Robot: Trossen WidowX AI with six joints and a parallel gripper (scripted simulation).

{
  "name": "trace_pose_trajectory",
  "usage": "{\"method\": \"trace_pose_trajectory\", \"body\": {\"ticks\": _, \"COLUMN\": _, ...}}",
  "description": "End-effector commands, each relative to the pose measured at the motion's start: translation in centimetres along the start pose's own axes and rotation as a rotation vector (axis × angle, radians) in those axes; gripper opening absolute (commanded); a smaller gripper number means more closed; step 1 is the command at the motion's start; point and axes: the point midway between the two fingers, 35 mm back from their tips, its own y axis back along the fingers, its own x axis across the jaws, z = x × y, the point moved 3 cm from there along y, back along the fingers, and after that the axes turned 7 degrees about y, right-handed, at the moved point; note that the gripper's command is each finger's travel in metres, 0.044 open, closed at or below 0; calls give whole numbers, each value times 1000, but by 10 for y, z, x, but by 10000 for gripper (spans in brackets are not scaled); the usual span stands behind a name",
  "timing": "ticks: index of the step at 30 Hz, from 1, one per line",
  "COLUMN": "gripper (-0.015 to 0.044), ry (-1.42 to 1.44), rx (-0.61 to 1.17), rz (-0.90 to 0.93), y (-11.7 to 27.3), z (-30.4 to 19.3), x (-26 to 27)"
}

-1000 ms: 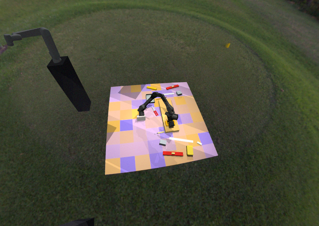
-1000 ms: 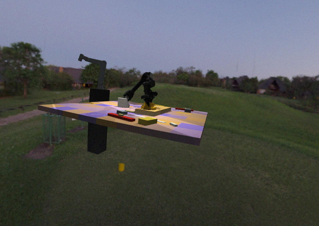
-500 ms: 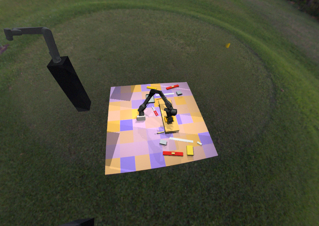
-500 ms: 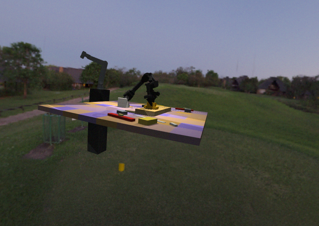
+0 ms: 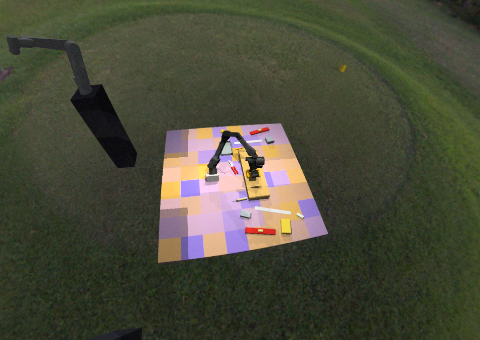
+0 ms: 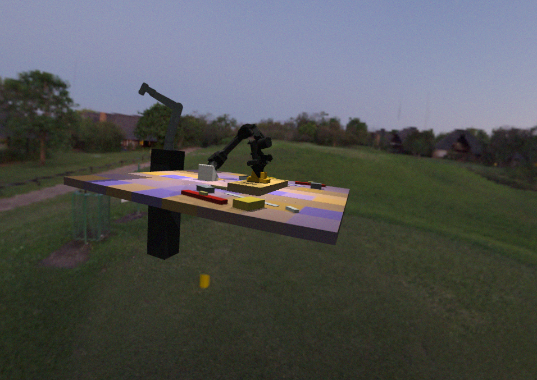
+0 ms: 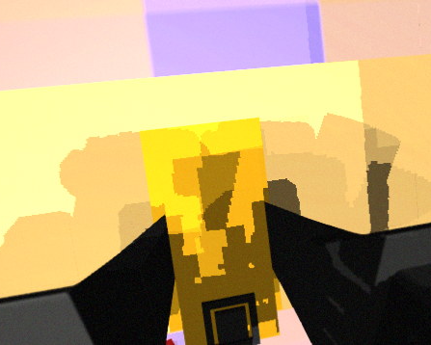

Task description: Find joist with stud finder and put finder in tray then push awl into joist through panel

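Observation:
My gripper (image 5: pixel 253 174) (image 6: pixel 259 175) (image 7: pixel 212 211) is shut on the yellow stud finder (image 5: pixel 248 174) (image 6: pixel 259 179) (image 7: pixel 212 173). The stud finder sits on or just above the floor panel (image 5: pixel 259 193) (image 6: pixel 260 190) (image 7: pixel 43 116), around the middle of its length. Its small black square with a yellow outline shows at the bottom of the wrist view. The joist is hidden. The awl (image 5: pixel 242 199) lies on the table beside the panel's near end, its tip pointing left. The grey tray (image 5: pixel 227 149) stands behind the arm and looks empty.
Red-handled pliers (image 5: pixel 234 171) lie between arm base and panel. Near the front are a red level (image 5: pixel 252 230), a yellow block (image 5: pixel 285 226), a white strip (image 5: pixel 272 210) and a grey block (image 5: pixel 245 213). Another red level (image 5: pixel 265 129) and white strip (image 5: pixel 247 141) lie at the back.

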Motion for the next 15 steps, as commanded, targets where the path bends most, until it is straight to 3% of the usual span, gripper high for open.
{"method": "trace_pose_trajectory", "body": {"ticks": 1, "gripper": 0, "ry": -2, "rx": -1, "rz": 8, "y": -1, "z": 1, "x": 19}}
{"method": "trace_pose_trajectory", "body": {"ticks": 15, "gripper": 0, "ry": -4, "rx": -1, "rz": 11, "y": -1, "z": 9, "x": 77}}
